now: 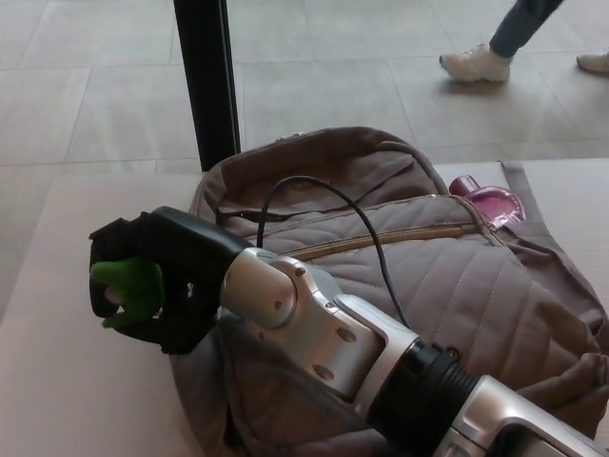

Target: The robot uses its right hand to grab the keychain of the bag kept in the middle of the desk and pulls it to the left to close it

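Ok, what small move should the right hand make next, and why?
Probably let go. The right hand holds the green keychain just past the grey backpack's left edge, and the zip line across its front looks closed, though the slider is hidden.
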### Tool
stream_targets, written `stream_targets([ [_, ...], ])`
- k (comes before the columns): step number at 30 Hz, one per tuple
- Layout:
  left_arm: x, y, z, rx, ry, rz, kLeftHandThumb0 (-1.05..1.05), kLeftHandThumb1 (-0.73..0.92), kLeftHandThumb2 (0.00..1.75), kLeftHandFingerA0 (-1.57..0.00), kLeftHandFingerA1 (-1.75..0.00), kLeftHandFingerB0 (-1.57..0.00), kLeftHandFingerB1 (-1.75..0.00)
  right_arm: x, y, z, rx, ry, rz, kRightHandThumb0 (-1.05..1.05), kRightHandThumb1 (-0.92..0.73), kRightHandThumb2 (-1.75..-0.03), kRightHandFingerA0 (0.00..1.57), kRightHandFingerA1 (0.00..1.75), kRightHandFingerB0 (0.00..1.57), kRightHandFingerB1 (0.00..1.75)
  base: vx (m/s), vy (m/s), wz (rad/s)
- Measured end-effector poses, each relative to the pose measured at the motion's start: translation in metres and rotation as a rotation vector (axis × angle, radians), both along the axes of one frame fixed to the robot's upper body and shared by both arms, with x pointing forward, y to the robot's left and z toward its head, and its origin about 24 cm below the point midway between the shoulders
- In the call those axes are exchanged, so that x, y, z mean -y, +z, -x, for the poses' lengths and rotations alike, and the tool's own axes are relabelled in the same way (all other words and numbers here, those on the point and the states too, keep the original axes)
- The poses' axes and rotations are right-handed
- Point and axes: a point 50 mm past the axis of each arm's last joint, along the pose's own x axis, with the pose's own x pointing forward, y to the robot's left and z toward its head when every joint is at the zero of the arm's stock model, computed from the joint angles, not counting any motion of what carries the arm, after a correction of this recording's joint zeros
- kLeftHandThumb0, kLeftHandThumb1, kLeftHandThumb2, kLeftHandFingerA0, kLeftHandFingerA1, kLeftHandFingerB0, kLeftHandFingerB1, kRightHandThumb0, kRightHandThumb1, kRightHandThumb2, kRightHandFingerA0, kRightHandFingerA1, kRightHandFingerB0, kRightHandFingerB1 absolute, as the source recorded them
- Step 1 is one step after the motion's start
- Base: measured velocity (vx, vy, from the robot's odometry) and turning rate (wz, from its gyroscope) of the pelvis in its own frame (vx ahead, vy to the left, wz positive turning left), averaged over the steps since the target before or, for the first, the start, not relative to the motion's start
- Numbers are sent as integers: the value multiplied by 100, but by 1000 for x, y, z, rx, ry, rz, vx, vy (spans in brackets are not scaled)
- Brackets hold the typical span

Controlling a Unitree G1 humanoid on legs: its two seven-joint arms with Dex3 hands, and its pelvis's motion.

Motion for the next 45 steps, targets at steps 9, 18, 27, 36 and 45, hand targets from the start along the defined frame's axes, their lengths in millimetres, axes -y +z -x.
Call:
stream_targets([
  [9, 2, -1, -2, -5, -14, -4, -32, 63, 58, -63, -57, -61, -52, -4, 0, 5, -14, 34, -4, -25, -54, -105, 77, 175, 69, 165, 0, 0, 0],
  [18, 0, -3, 3, -17, -3, -12, -35, 74, 61, -64, -57, -54, -52, 6, 32, -7, 144, 32, 90, -105, -48, -87, 0, 0, 0, 0, 0, 0, 1],
  [27, -5, -5, 18, -31, 22, -21, -36, 74, 61, -66, -57, -53, -52, 56, 85, -36, 396, -72, 326, -105, -63, -61, 0, 0, 0, 0, 0, 0, 0],
  [36, -10, -7, 26, -39, 47, -31, -35, 72, 61, -68, -57, -56, -52, 99, 110, -45, 465, -146, 471, -105, -77, -64, 0, 0, 0, 0, 0, 0, 0],
  [45, -12, -5, 29, -30, 44, -42, -40, 54, 93, -60, -68, -46, -61, 158, 137, -55, 420, -273, 526, -101, -79, -96, 0, 0, 0, 3, 0, 0, 0],
])
